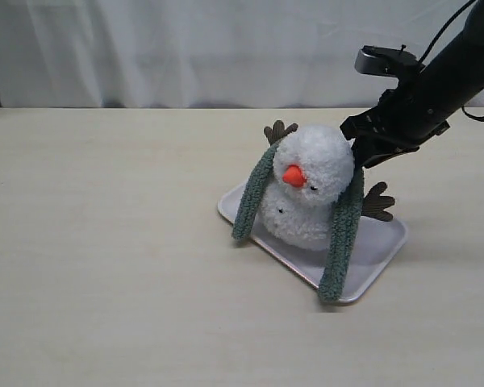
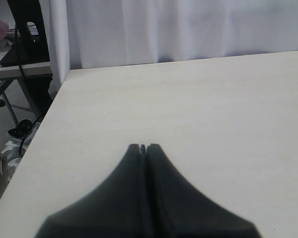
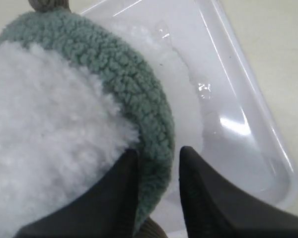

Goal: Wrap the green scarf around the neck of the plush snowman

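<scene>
The green scarf (image 1: 341, 234) runs behind the snowman (image 1: 310, 181), at or just above its neck (image 1: 302, 203). Its ends hang down the front, left and right, onto the tray (image 1: 383, 242). The right gripper (image 3: 159, 152), at the far right, is part open by the scarf's right side. The left gripper (image 2: 144, 147), pressed together, hovers over the table (image 1: 105, 242). The draping looks done. Next, I judge, one end must cross the front.

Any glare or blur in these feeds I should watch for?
Right wrist view: bright glare patches on the tray, green scarf sharp, right gripper slightly soft. Left wrist view: left gripper blurred, table in focus. Exterior view: even light, soft shadow beside the tray.
</scene>
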Controlling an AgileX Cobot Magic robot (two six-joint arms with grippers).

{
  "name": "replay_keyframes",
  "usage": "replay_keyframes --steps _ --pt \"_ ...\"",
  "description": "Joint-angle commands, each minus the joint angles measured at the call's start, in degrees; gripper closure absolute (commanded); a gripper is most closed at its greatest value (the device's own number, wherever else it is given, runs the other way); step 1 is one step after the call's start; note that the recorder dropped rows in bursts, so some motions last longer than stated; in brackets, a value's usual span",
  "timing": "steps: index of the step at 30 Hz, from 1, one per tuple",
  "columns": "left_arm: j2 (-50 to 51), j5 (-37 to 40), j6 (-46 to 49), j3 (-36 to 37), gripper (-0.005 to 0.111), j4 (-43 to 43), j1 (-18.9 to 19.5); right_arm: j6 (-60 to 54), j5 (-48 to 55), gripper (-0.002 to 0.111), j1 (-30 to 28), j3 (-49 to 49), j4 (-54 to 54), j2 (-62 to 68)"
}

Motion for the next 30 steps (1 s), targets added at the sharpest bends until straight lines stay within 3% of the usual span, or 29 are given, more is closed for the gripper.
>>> replay_keyframes --steps 1,19,24,30 --pt "-0.1 -0.8 0.0 0.1 0.107 -0.2 0.1 0.7 4.4 0.08 0.1 0.1 0.1 -0.6" --pt "-0.1 -0.7 0.0 0.1 0.107 -0.2 0.1 0.8 11.6 0.08 0.1 1.7 0.1 -6.3" --pt "-0.1 -0.7 0.0 0.1 0.107 -0.2 0.1 -1.7 11.6 0.079 0.1 2.0 5.8 -10.1" --pt "-0.1 -0.7 0.0 0.1 0.107 -0.2 0.1 -3.4 11.6 0.079 0.1 10.0 8.2 -18.3"
